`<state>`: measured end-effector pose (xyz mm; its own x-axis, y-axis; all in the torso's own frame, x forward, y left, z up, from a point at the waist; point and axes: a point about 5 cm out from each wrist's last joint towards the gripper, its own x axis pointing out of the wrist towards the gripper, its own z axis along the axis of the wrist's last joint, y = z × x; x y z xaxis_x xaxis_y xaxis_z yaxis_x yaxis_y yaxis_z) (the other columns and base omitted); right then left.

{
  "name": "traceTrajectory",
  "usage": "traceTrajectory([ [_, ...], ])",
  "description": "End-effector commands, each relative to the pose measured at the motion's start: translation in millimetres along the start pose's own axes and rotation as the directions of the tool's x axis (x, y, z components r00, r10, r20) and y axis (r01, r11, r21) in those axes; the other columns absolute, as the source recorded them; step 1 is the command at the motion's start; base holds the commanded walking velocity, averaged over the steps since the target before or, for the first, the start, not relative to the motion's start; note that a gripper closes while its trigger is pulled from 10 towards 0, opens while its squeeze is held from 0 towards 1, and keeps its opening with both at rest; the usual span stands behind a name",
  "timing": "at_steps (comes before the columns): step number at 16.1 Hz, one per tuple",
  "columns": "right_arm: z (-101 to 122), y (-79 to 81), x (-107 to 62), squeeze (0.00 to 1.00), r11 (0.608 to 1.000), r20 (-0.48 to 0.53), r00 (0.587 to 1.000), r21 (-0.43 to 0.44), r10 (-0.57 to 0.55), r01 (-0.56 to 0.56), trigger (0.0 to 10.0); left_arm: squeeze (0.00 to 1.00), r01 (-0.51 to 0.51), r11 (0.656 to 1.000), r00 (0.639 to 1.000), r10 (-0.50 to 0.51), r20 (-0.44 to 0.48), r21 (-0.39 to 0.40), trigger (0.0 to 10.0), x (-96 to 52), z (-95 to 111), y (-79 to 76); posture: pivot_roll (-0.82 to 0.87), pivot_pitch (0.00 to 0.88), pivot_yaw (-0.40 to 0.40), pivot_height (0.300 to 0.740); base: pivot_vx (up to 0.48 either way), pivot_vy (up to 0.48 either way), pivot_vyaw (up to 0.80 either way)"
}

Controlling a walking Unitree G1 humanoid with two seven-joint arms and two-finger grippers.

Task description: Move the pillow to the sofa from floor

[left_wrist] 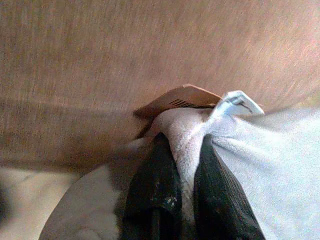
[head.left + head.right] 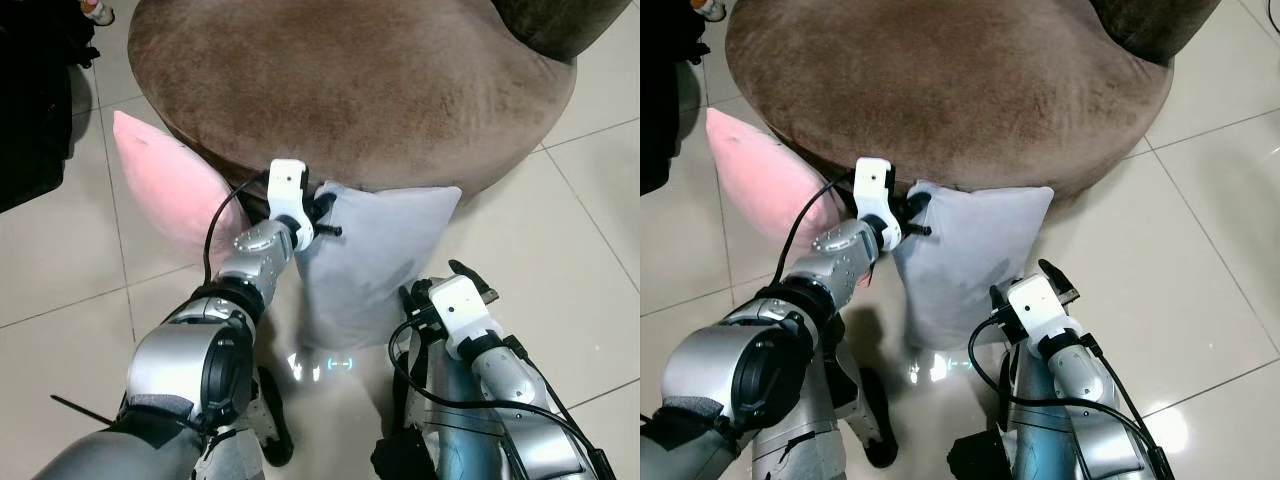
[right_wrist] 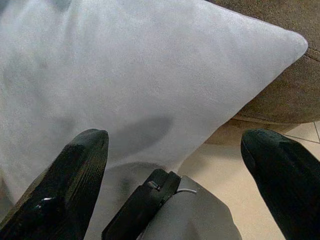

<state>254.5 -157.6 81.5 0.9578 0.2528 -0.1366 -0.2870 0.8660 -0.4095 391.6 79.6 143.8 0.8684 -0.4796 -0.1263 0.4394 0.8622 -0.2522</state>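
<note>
Left tool (image 1: 186,200) pinches grey pillow (image 2: 375,255) against brown sofa (image 2: 350,90), tiled floor (image 2: 560,240).

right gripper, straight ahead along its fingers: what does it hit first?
Most likely the grey pillow. The right gripper is open and pointed at the pillow's face; the brown sofa lies behind it. Depth is unclear.

Grey pillow (image 2: 375,255) — soft matt cloth; sofa (image 2: 350,90) — brown velvety fabric; floor (image 2: 560,230) — glossy tile.

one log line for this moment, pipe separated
left gripper: shut on grey pillow corner | right gripper: open, near pillow | pillow: against sofa, not on it
</note>
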Motion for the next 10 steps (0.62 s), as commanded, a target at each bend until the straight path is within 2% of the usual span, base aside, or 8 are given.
traceTrajectory([
  [1, -11, 0.1, -3.2, 0.00, 0.999, -0.040, 0.999, 0.035, -0.005, 0.007, 10.0, 0.00, 0.031, 0.999, 0.991, -0.034, 0.132, 0.022, 0.0, 4.2, 32, -4.2, -0.17, 0.293, 0.024, 0.474, 0.000, 0.000, 0.00],
  [3, -9, -0.6, 1.0, 0.00, 0.997, -0.034, 0.999, 0.075, -0.019, 0.021, 10.0, 0.00, 0.046, 0.998, 0.986, -0.052, 0.161, 0.037, 0.0, 5.0, 40, -6.2, -0.16, 0.281, 0.011, 0.474, 0.000, 0.000, 0.00],
  [5, -9, 0.7, 7.3, 0.00, 0.992, -0.049, 0.998, 0.123, -0.036, 0.042, 10.0, 0.00, 0.053, 0.996, 0.988, -0.062, 0.142, 0.065, 0.0, 4.9, 36, -7.4, -0.15, 0.281, 0.004, 0.474, 0.000, 0.000, 0.00],
  [7, -16, 1.1, 11.3, 0.00, 0.991, -0.108, 0.993, 0.124, -0.038, 0.052, 10.0, 0.00, 0.024, 0.997, 0.994, -0.032, 0.106, 0.075, 0.0, 3.0, 24, -3.8, -0.15, 0.280, -0.008, 0.474, 0.000, 0.000, 0.00],
  [9, -18, -0.5, 11.7, 0.00, 0.989, -0.116, 0.992, 0.133, -0.050, 0.065, 10.0, 0.00, 0.024, 0.996, 0.995, -0.032, 0.095, 0.087, 0.0, 2.8, 21, -4.4, -0.14, 0.276, -0.014, 0.479, 0.000, 0.000, 0.00],
  [10, -20, -1.8, 12.3, 0.00, 0.987, -0.117, 0.992, 0.148, -0.052, 0.069, 10.0, 0.00, 0.039, 0.990, 0.996, -0.049, 0.074, 0.135, 0.0, 3.5, 16, -8.6, -0.14, 0.278, -0.019, 0.489, 0.000, 0.000, 0.00],
])
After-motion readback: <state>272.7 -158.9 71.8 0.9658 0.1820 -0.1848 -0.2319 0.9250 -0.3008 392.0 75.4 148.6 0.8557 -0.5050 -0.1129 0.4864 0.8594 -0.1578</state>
